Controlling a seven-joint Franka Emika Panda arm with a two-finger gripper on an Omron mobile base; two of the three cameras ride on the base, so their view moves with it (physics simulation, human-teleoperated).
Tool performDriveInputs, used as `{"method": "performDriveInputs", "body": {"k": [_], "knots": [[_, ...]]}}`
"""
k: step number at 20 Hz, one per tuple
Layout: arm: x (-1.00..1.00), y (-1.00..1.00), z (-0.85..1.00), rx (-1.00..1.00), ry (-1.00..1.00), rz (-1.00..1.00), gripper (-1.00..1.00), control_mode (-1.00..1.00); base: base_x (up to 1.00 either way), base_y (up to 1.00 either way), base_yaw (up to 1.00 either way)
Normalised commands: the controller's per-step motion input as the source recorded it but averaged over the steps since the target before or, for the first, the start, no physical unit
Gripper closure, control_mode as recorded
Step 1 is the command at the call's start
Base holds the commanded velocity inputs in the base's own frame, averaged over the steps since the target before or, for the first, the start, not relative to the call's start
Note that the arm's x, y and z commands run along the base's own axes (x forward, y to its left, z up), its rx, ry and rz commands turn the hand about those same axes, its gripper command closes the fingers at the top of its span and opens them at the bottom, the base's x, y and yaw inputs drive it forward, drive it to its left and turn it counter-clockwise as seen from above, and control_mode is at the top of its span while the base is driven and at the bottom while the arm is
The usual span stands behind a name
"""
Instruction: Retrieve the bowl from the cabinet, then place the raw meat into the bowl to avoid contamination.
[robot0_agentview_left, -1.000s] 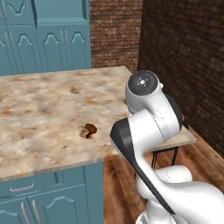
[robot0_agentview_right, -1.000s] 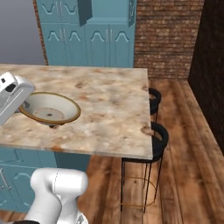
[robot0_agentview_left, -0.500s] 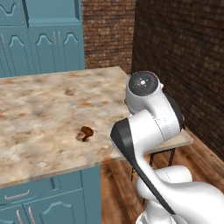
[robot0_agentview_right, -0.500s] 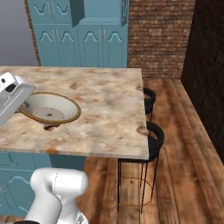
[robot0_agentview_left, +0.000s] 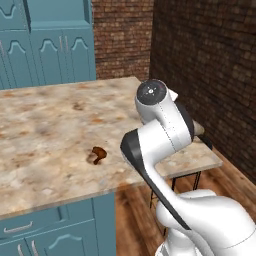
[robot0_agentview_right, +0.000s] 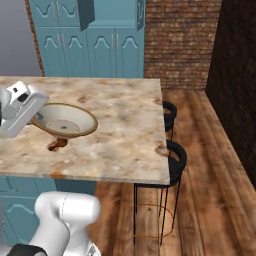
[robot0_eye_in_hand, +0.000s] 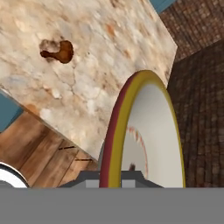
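In my right base view, at the far left, my white hand comes in with my claw (robot0_agentview_right: 31, 120) clamped tight on the near-left rim of the bowl (robot0_agentview_right: 65, 120), a shallow tan dish with a darker brown rim; whether it is clear of the marble counter (robot0_agentview_right: 125, 130) or resting on it, I cannot tell. Just below the bowl in that view, toward the counter's near edge, lies the raw meat (robot0_agentview_right: 56, 144), a small reddish-brown chunk on the stone, beside the bowl. Behind the counter stands the tall teal cabinet (robot0_agentview_right: 115, 45) with its arched-panel doors, one upper door (robot0_agentview_right: 85, 12) swung open. Right of the counter, two black bar stools (robot0_agentview_right: 170, 160) stand on the wooden floor (robot0_agentview_right: 210, 200), with the brick wall (robot0_agentview_right: 180, 40) beyond. In my left base view the meat (robot0_agentview_left: 97, 154) sits alone on the marble (robot0_agentview_left: 50, 130) near the counter's front edge, left of my own arm, with the teal cabinet (robot0_agentview_left: 55, 45) far behind. Along my hand view the bowl's rim (robot0_eye_in_hand: 113, 131) rises edge-on straight out of my grip, pale inside to the right, and the meat (robot0_eye_in_hand: 59, 51) shows on the counter (robot0_eye_in_hand: 96, 61) off to the upper left, well apart from the bowl.
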Motion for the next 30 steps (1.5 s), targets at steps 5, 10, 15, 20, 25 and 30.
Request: {"method": "performDriveInputs", "body": {"k": [5, 10, 15, 20, 25, 30], "knots": [[0.61, -0.02, -0.49, -0.03, -0.02, -0.06, 1.00, -1.00, 0.00, 0.00, 0.00], [0.62, -0.04, -0.58, -0.05, -0.02, -0.14, 1.00, -1.00, 0.00, 0.00, 0.00], [0.70, 0.00, -0.39, -0.04, -0.02, -0.11, 1.00, -1.00, 0.00, 0.00, 0.00], [0.67, 0.00, -0.43, -0.02, 0.00, -0.09, 1.00, -1.00, 0.00, 0.00, 0.00], [0.57, -0.07, -0.39, 0.00, 0.01, -0.06, 1.00, -1.00, 0.00, 0.00, 0.00], [0.48, -0.18, -0.40, 0.00, 0.07, -0.04, 1.00, -1.00, 0.00, 0.00, 0.00]]}}
